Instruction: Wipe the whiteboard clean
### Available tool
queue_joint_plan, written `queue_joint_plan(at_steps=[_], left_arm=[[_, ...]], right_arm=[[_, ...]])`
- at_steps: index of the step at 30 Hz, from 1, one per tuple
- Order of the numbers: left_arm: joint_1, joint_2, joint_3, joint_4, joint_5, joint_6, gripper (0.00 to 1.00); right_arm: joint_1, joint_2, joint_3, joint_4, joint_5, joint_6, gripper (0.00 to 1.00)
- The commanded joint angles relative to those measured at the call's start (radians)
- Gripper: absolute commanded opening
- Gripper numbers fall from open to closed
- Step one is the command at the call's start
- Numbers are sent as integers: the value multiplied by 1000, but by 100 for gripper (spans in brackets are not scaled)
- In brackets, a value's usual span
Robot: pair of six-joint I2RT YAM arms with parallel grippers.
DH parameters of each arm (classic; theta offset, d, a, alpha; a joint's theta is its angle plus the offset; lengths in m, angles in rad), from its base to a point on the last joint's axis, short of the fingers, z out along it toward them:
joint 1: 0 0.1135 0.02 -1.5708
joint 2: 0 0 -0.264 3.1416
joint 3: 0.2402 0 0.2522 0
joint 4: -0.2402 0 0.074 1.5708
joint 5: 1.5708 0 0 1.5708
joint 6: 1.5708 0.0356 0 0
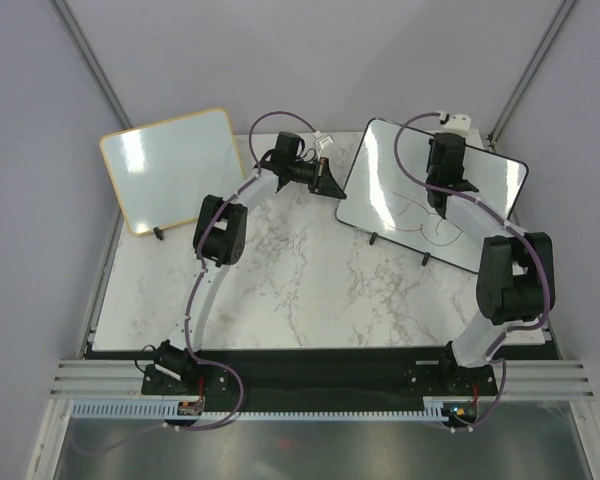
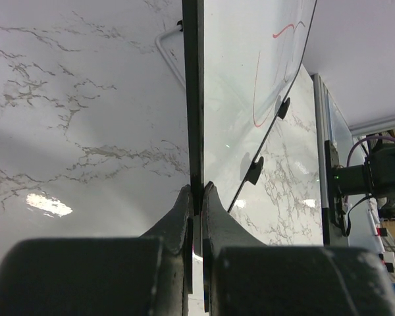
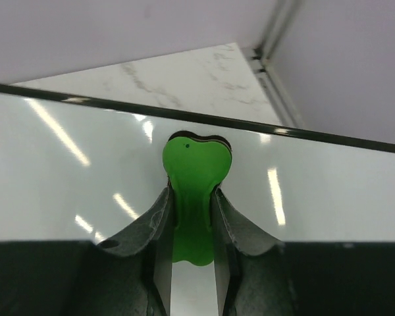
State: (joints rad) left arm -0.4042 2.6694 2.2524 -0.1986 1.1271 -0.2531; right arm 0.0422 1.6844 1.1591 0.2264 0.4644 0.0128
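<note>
The whiteboard (image 1: 500,180), glossy white with a thin black frame and small black feet, stands tilted at the table's back right. Thin scribbles (image 1: 427,226) mark its lower middle; in the left wrist view a red line (image 2: 258,99) runs down the whiteboard (image 2: 243,138). My left gripper (image 1: 327,181) is shut on the board's left frame edge (image 2: 193,99), with the fingers (image 2: 182,212) pinching it from both sides. My right gripper (image 3: 192,192) is shut on a green eraser (image 3: 196,164), whose head rests against the whiteboard (image 3: 66,178) near its upper edge. In the top view the right gripper (image 1: 444,192) hides the eraser.
A second board with a light wooden frame (image 1: 175,165) leans at the table's back left. A small white part of my right gripper shows at the black-framed board's top edge. The marble table (image 1: 300,290) reaches forward to the arm bases. Grey walls close in the back and sides.
</note>
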Motion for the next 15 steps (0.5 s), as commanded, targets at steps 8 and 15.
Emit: queue_joint_plan(at_steps=[8, 15], left_arm=[[8, -36, 26, -2, -96, 71, 2], [7, -40, 24, -4, -95, 71, 2]], right_arm=[[329, 126, -44, 45, -6, 55, 0], [352, 150, -59, 17, 144, 121, 0]])
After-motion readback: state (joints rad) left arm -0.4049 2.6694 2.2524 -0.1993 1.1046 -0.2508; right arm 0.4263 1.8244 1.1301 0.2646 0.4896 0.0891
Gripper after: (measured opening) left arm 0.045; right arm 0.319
